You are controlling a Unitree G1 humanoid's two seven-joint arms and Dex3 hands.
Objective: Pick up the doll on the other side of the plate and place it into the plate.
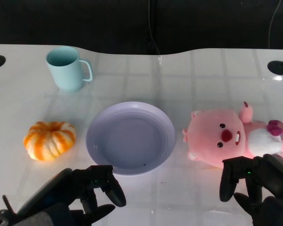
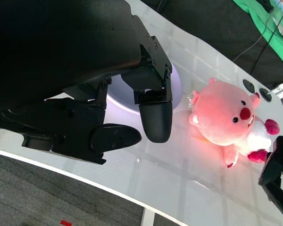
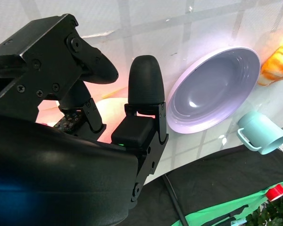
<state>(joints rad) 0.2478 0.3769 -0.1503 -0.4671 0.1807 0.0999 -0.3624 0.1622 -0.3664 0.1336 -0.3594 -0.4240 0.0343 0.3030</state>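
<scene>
A pink plush doll (image 1: 228, 136) lies on the table to the right of the lavender plate (image 1: 104, 123); the left wrist view shows the doll (image 2: 226, 117) beside the plate's rim (image 2: 179, 92). My right hand (image 1: 257, 181) hovers just in front of the doll with its fingers apart, holding nothing. In the right wrist view the plate (image 3: 236, 63) lies beyond my fingers (image 3: 145, 84), with a pink glow of the doll behind them. My left hand (image 1: 92, 190) hovers near the plate's front edge, fingers loosely spread and empty.
A light-blue mug (image 1: 66, 68) stands at the back left, also seen as the mug (image 3: 262, 132) in the right wrist view. An orange-and-white pumpkin (image 1: 49, 140) sits left of the plate. Two black grommet holes (image 1: 278, 67) mark the table's far corners.
</scene>
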